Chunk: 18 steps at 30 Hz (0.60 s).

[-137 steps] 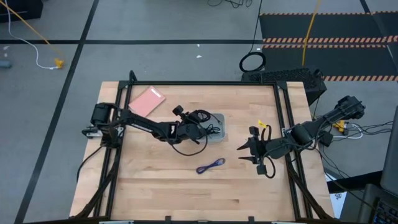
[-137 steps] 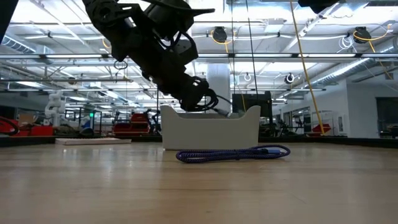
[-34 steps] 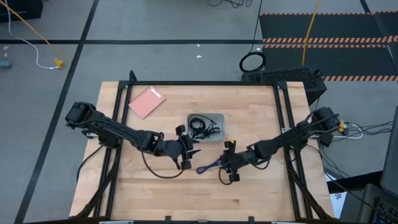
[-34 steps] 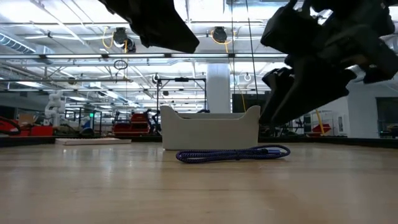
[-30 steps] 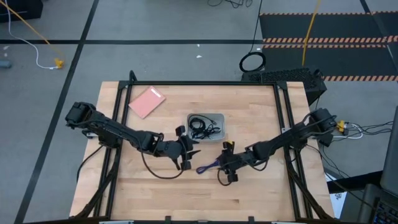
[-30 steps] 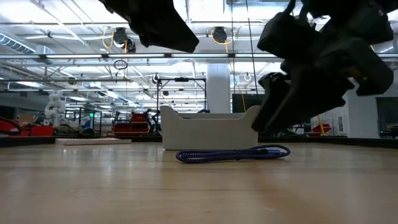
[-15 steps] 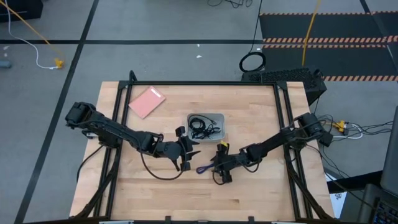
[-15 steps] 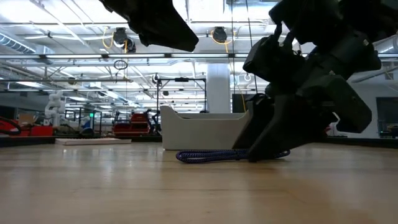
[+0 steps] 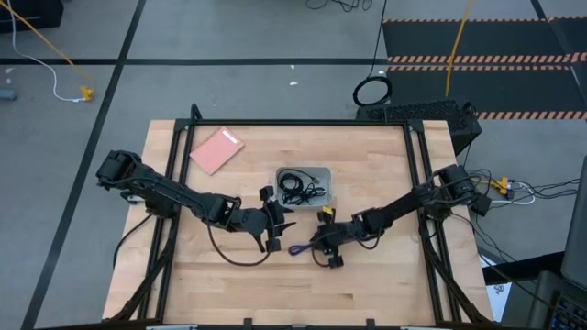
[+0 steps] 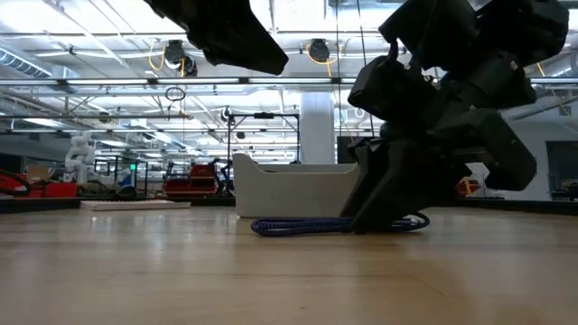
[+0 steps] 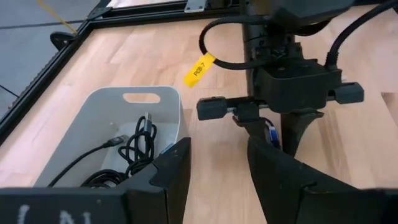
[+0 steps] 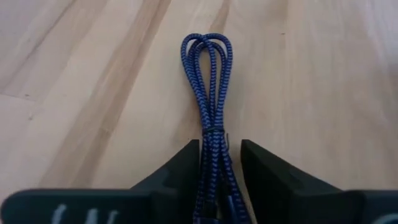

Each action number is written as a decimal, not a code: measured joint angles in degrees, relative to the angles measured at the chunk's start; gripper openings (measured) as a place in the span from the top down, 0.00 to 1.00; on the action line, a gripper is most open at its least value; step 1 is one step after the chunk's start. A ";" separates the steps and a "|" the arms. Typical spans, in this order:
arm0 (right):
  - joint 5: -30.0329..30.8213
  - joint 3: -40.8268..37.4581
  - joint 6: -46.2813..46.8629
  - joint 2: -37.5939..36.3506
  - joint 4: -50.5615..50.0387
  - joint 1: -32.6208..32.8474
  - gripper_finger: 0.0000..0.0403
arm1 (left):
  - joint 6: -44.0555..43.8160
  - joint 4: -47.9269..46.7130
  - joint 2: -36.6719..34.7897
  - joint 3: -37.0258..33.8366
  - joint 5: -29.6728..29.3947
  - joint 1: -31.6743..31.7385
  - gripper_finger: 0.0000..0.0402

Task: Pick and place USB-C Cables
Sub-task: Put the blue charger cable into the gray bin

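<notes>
The purple-blue USB-C cable [image 9: 298, 248] lies flat on the table as a narrow bundle, near the middle. In the low view the cable [image 10: 298, 226] lies in front of the grey bin. My right gripper [image 9: 319, 249] is down at the bundle's right end and closing on it. In the right wrist view its fingers flank the cable [image 12: 211, 93]. Two dark cables [image 9: 298, 186] lie coiled inside the bin [image 9: 326, 174]. My left gripper [image 9: 278, 231] hovers open just left of the purple cable, touching nothing. My right gripper [image 12: 220, 149] has the purple-blue bundle between its two fingers just past the thin tie, at the end away from the loops [image 12: 214, 155]. The fingers slant down from the table's right. The whole cable lies on the table, with its looped end [image 12: 206, 43] pointing away.
A flat pink pad [image 9: 216, 149] lies at the far left of the table. The bin [image 11: 149, 99] stands just behind both grippers. A thick black cable ring [image 9: 371, 92] sits on the floor beyond the far edge. Bare wood stretches along the near side.
My right gripper has moved toward the table's left and down onto the purple-blue cable's right end. The cable has stayed in about the same place on the table. My left arm has moved away from the bin.
</notes>
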 joint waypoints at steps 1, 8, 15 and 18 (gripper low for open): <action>0.04 -0.04 -0.39 -0.17 -0.04 -0.20 0.74 | 0.43 0.01 0.00 0.00 0.00 0.00 0.60; 0.49 -0.22 -2.80 -2.35 -1.35 -1.82 0.83 | 3.72 0.24 0.02 0.00 -0.02 0.53 0.60; -2.76 -0.20 -4.42 -4.21 -1.13 -3.29 0.91 | 4.91 0.42 0.02 0.00 -0.04 2.73 0.60; -4.30 -0.20 -5.09 -5.50 -1.47 -3.91 0.93 | 5.87 0.46 0.02 0.01 -0.04 3.57 0.60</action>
